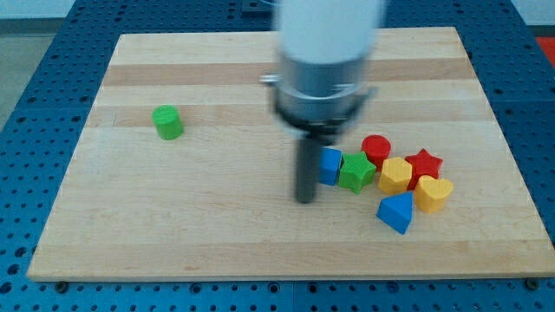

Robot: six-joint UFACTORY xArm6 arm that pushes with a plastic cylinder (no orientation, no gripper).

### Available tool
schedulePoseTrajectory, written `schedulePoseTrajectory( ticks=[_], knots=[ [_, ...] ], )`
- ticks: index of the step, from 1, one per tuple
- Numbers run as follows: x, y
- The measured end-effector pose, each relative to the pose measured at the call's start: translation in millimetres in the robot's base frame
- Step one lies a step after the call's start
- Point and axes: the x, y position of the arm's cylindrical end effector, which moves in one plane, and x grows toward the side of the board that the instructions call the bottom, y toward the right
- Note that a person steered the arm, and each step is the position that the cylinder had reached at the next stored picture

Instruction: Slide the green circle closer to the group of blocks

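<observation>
The green circle [168, 122] stands alone on the wooden board at the view's left. The group of blocks sits at the view's right: a blue block [330, 165], a green star [356, 172], a red circle [376, 148], a yellow block [395, 175], a red star [424, 164], a yellow heart [434, 193] and a blue triangle [396, 212]. My tip [304, 199] is down on the board just left of the blue block, far to the right of the green circle.
The wooden board [217, 234] lies on a blue perforated table [26, 104]. The arm's pale body [325, 52] hangs over the board's upper middle and hides part of it.
</observation>
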Motion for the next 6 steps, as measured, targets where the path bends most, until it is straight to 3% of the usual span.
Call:
schedulePoseTrajectory(
  ticks=[2, 4, 5, 6],
  knots=[
    [-8, -192],
    [-109, -192],
    [-110, -113],
    [-135, -106]
  ],
)
